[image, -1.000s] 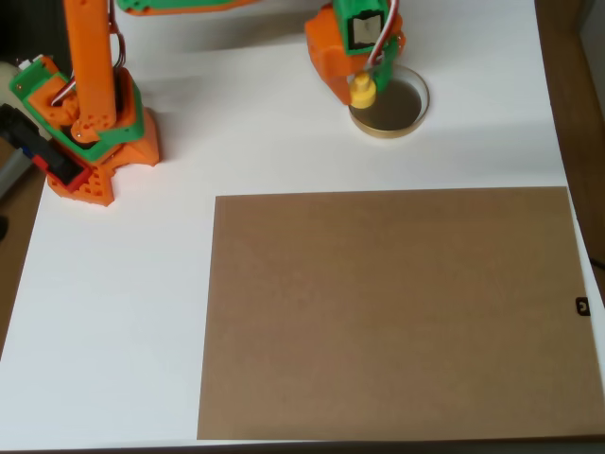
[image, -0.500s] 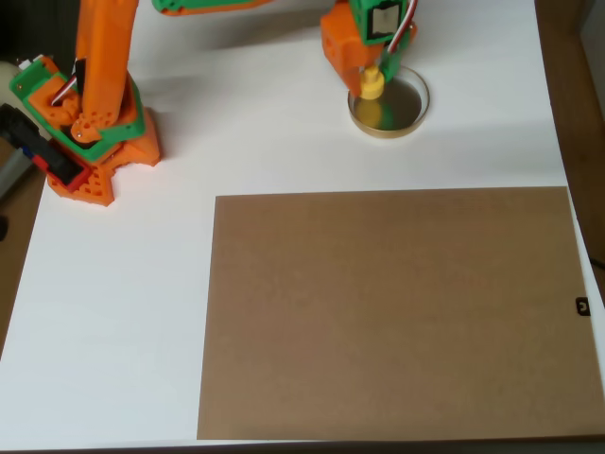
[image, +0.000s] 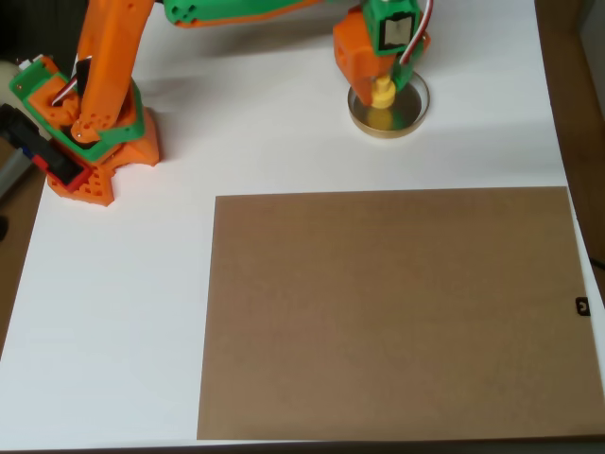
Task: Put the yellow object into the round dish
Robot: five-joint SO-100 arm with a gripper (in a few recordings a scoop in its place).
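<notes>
In the overhead view the pincer (image: 382, 83) grips the yellow object (image: 383, 94) by its top, holding it over the left half of the round dish (image: 413, 112), which sits toward 1 o'clock on the white bench (image: 142, 284). Whether the piece already touches the dish floor cannot be told.

The main risk, as I judge it, is release from height: the rounded base could bounce or roll over the shallow rim at 9 o'clock, the nearest edge. A finger dragging on opening could also tip the piece or nudge the light dish.

A brown mat (image: 392, 312) covers the bench from 3 to 6 o'clock, well apart. The arm's base (image: 90, 142) stands at 10 o'clock. Nothing blocks the drop.
</notes>
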